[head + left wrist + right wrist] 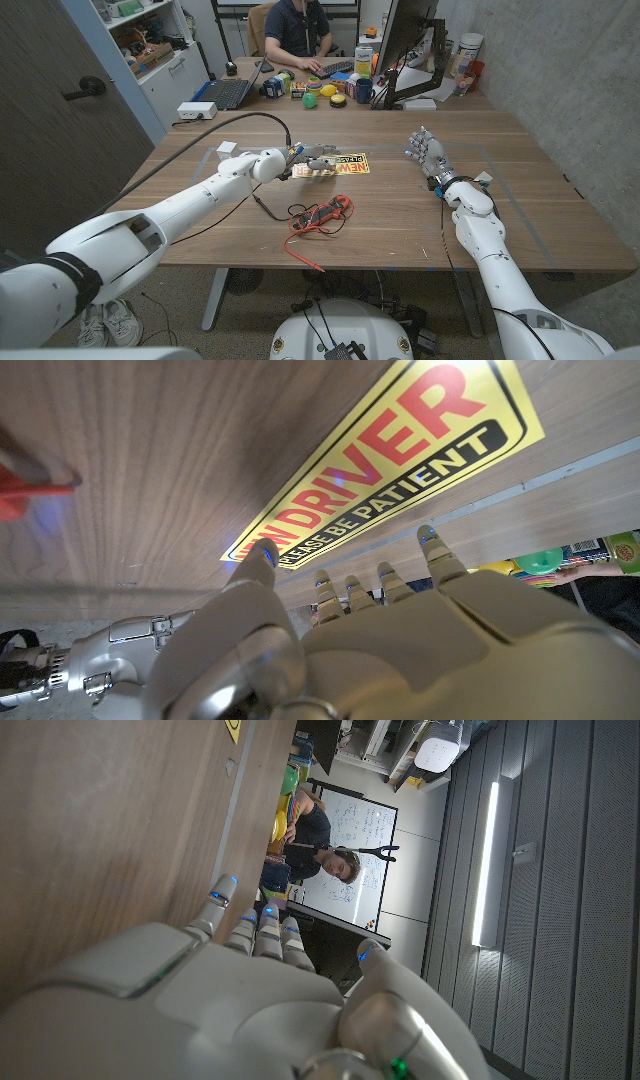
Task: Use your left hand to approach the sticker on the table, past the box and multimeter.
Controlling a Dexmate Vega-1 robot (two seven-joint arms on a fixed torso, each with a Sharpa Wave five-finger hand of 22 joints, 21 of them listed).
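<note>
The yellow sticker [350,163] with red and black lettering lies flat on the wooden table [400,230], just past the middle. My left hand [312,160] hovers over the sticker's left end, fingers apart and holding nothing. In the left wrist view the fingertips [436,546] of my left hand [380,650] reach the near edge of the sticker [400,450]. The red multimeter [325,213] with its leads sits nearer to me than the hand, and a small white box [226,150] lies off to the left. My right hand [428,152] stands open at the right, fingers forward.
A black cable [200,140] arcs over the table's left half to my left wrist. At the far edge stand a laptop [225,93], a monitor [405,40] and several small items [330,90]; a person [295,30] sits behind them.
</note>
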